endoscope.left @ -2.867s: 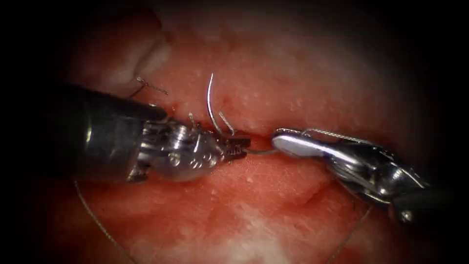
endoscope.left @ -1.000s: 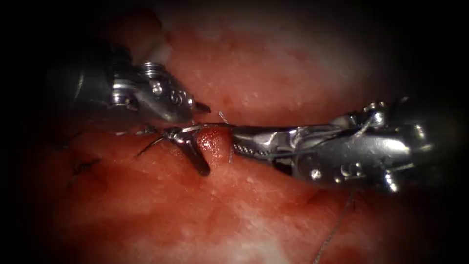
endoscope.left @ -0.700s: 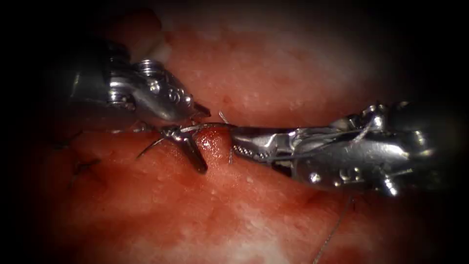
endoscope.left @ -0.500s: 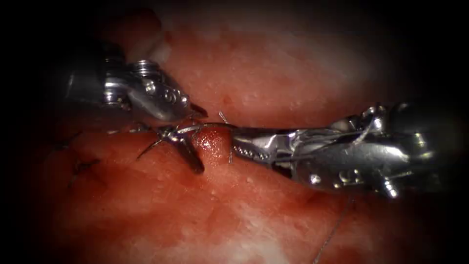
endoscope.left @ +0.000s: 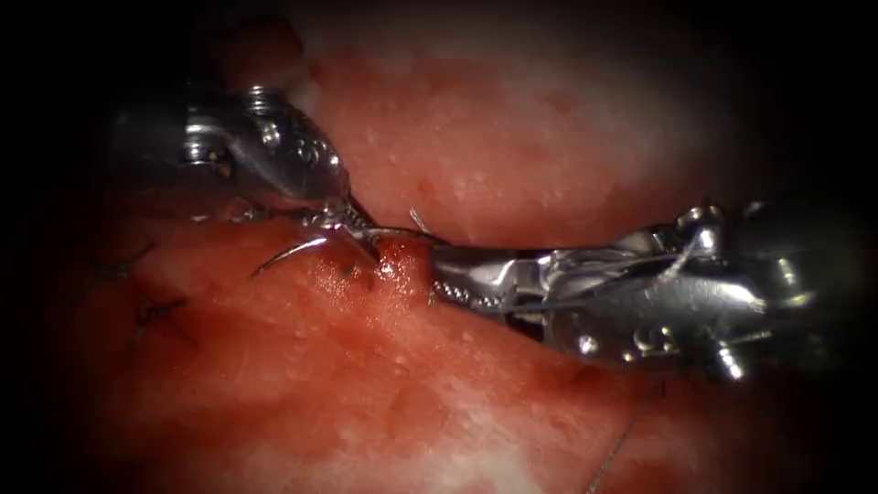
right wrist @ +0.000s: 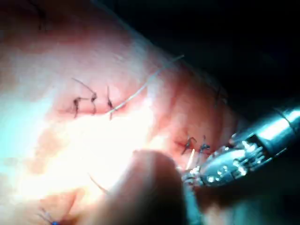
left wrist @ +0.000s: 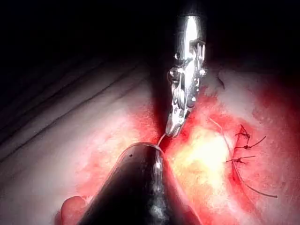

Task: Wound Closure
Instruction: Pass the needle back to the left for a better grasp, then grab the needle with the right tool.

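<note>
My left arm's steel needle-driver tool (endoscope.left: 352,224) has shifted slightly up since half a second ago; its jaws are now closed on the thin curved steel needle (endoscope.left: 293,251). The needle is held above the wet red pork tissue (endoscope.left: 512,137), between my left tool and my right tool (endoscope.left: 437,274) (jaws closed on its tail end). Dark knotted stitches (endoscope.left: 151,309) lie farther left.

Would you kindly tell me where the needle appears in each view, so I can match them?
Endoscope: needle curves left of the raised tissue, clamped by the left tool.
Left wrist: needle is a thin sliver at the right tool's tip.
Right wrist: needle is a pale sliver beside the left tool.
Shared landmark: the finished stitches.
</note>
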`<action>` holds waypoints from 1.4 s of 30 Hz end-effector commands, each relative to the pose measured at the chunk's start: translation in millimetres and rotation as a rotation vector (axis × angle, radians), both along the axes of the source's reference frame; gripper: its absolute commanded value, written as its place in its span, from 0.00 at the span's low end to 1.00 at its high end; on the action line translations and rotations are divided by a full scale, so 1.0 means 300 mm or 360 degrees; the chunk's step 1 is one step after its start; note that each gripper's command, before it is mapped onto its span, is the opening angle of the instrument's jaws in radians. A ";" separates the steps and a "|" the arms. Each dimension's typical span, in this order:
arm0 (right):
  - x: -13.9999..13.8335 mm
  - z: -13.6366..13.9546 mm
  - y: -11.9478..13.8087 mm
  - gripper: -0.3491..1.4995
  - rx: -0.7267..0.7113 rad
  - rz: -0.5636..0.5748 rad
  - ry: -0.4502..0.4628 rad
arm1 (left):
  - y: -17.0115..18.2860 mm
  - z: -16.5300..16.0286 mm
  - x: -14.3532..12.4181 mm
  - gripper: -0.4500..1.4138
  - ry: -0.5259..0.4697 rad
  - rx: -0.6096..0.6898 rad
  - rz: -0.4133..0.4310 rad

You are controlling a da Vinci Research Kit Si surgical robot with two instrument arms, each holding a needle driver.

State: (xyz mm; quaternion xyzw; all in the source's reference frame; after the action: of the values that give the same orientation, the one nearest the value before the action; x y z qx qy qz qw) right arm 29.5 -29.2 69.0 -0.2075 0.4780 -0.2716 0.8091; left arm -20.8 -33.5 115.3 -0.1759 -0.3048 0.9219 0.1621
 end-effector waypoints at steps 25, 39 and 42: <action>-0.0039 0.0057 0.0045 0.66 0.0727 0.0771 0.0098 | -0.001 0.003 -0.0059 0.00 -0.0553 -0.0020 -0.0652; 0.0003 0.0066 0.0026 0.54 0.0652 0.1205 0.0464 | -0.007 0.005 -0.0153 0.00 -0.0792 -0.0040 -0.0935; 0.0022 0.0070 0.0012 0.51 0.0640 0.1211 0.0478 | -0.007 0.005 -0.0152 0.00 -0.0802 -0.0034 -0.0946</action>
State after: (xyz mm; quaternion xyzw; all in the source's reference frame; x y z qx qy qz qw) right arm 29.5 -28.3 70.7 -0.2439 0.5215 0.1772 0.7982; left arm -24.9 -35.5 116.2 -0.4792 -0.2604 0.7657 0.3411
